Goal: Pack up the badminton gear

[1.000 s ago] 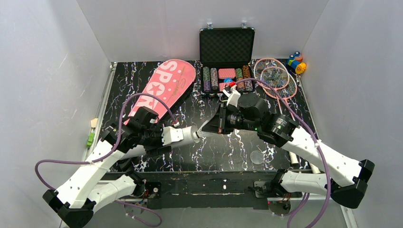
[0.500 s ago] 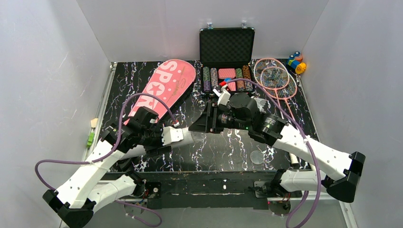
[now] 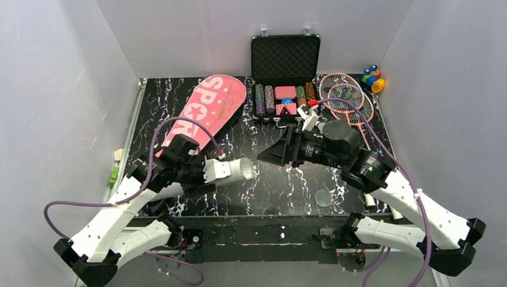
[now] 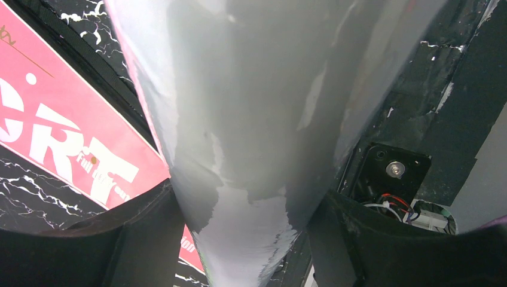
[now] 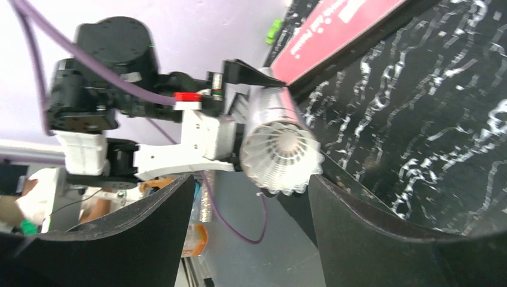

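My left gripper (image 3: 210, 171) is shut on the long white tube (image 3: 236, 169), which lies level with its mouth pointing right. In the left wrist view the tube (image 4: 257, 119) fills the gap between both fingers. A white feathered shuttlecock (image 5: 281, 156) sits in the tube's mouth, feathers outward. My right gripper (image 3: 267, 156) hovers just right of that mouth, open, with nothing between its fingers (image 5: 382, 239). The pink "SPORT" bag (image 3: 212, 107) lies flat at the back left. Two pink-framed rackets (image 3: 347, 98) lie overlapped at the back right.
An open black case of poker chips (image 3: 285, 78) stands at the back centre. Small colourful toy blocks (image 3: 372, 78) sit in the far right corner. A round clear disc (image 3: 323, 198) lies on the black marbled table (image 3: 269, 191) near the front edge.
The right gripper has opened and drawn back to the right from the tube's mouth, leaving the shuttlecock in the tube. The left arm and tube have not moved.
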Controlling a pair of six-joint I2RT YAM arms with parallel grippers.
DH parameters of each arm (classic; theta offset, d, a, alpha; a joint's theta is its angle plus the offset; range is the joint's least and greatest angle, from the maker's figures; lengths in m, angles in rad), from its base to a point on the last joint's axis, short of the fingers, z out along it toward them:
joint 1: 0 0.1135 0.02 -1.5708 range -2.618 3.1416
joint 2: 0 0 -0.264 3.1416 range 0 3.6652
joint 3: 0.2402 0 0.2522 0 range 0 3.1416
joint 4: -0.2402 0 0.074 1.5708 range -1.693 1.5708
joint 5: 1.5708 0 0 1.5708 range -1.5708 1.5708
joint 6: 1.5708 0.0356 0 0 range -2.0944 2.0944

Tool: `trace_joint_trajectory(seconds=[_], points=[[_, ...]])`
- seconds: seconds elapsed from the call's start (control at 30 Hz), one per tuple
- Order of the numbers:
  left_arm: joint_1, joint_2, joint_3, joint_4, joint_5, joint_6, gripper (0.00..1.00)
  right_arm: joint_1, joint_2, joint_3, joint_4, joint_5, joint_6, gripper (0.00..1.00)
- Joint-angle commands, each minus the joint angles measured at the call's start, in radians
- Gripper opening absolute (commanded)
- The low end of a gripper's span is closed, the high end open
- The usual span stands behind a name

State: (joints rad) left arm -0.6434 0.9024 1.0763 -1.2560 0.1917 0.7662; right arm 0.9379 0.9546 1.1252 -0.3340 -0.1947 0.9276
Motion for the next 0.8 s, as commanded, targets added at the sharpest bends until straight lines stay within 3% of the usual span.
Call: trace_joint_trajectory(seconds=[0.0,0.43,0.77], points=[[0.005,-0.007,0.049,0.016,0.011,0.005,0.25,-0.014,0.023,-0.036,-0.109,0.052,-0.058,0.78],[0.006,0.003,0.071,0.021,0.017,-0.013,0.25,0.023,0.143,-0.065,-0.033,0.044,-0.058,0.81],[0.005,0.005,0.095,0.015,0.025,-0.023,0.25,0.084,0.234,-0.036,-0.039,0.099,-0.047,0.75]])
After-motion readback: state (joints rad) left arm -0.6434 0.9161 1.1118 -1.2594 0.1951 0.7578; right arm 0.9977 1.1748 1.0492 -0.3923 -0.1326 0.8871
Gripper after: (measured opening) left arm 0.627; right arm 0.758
